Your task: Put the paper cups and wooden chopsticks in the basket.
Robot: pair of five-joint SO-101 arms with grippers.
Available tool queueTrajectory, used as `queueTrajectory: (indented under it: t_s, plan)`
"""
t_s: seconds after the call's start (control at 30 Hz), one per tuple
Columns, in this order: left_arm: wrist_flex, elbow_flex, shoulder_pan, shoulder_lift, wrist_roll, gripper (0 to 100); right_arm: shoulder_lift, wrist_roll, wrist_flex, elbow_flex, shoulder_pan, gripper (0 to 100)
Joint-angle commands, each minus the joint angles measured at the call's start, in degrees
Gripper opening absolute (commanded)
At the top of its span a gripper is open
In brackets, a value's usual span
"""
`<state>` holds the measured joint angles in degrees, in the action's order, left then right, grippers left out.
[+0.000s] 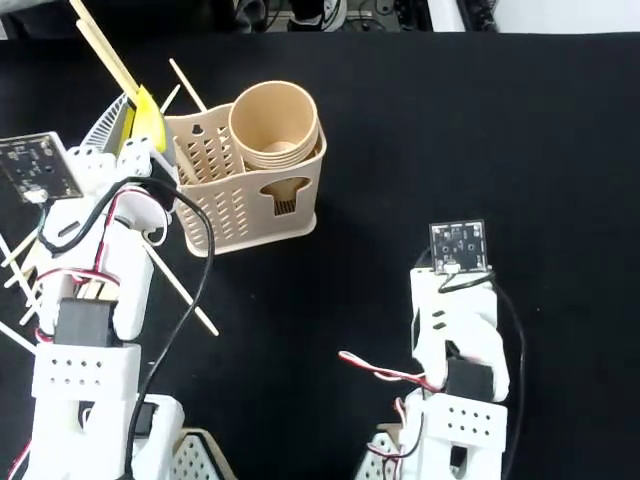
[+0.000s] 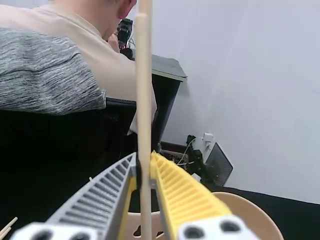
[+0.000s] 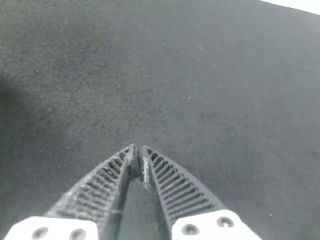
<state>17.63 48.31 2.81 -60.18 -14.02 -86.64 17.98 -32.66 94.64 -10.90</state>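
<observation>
We see the left gripper [image 2: 144, 167] with its ribbed grey and yellow fingers clamped on two slim, straight wooden chopsticks [image 2: 143, 90], just beside the slotted beige plastic basket [image 1: 250, 215], where the round paper cups [image 1: 275, 125] sit nested. More thin chopsticks [image 1: 185, 293] lie scattered on the matte black table [image 1: 480, 130] near that arm. The right gripper [image 3: 136, 152] has its ribbed fingers pressed together over the table.

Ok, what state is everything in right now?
left gripper: shut on the two wooden chopsticks
two wooden chopsticks: gripped, lower ends already in the basket
right gripper: shut, empty
paper cups: stacked upright inside the basket
basket: upright on the table
loose chopsticks: lying on the table, outside the basket
</observation>
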Motion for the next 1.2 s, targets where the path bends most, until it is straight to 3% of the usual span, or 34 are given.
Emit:
queueTrajectory:
  t_s: [0.0, 0.17, 0.37, 0.53, 0.67, 0.8, 0.87, 0.97, 1.07, 1.17]
  plan:
    - [-0.8, 0.6, -0.7, -0.2, 0.7, 4, -0.5, -0.3, 1.3, -0.2, 0.2, 1.2]
    - [0.6, 1.5, -1.9, -0.2, 0.3, 25, -0.5, -0.3, 1.3, -0.2, 0.2, 1.2]
    - [10.9, -6.8, -0.9, -0.3, 0.6, 26, -0.5, -0.3, 1.3, -0.2, 0.2, 1.2]
    - [32.4, -22.9, 8.3, -0.1, 0.6, 25, -0.5, -0.3, 1.3, -0.2, 0.2, 1.2]
    - [49.4, -32.7, 20.6, -0.1, 1.3, 25, -0.5, -0.3, 1.3, -0.2, 0.2, 1.2]
    - [60.2, -32.8, 32.8, 2.2, 8.7, 25, -0.5, -0.3, 1.3, -0.2, 0.2, 1.2]
    - [61.1, -30.0, 39.4, 5.7, 11.9, 25, -0.5, -0.3, 1.3, -0.2, 0.2, 1.2]
    - [55.0, -25.7, 46.8, 14.1, 14.7, 25, -0.5, -0.3, 1.3, -0.1, 0.2, 1.2]
    - [49.7, -24.7, 49.6, 25.8, 15.9, 25, -0.5, -0.3, 1.3, -0.1, 0.2, 1.2]
    - [49.5, -28.2, 50.0, 38.1, 18.7, 25, -0.5, -0.3, 1.3, -0.1, 0.2, 1.2]
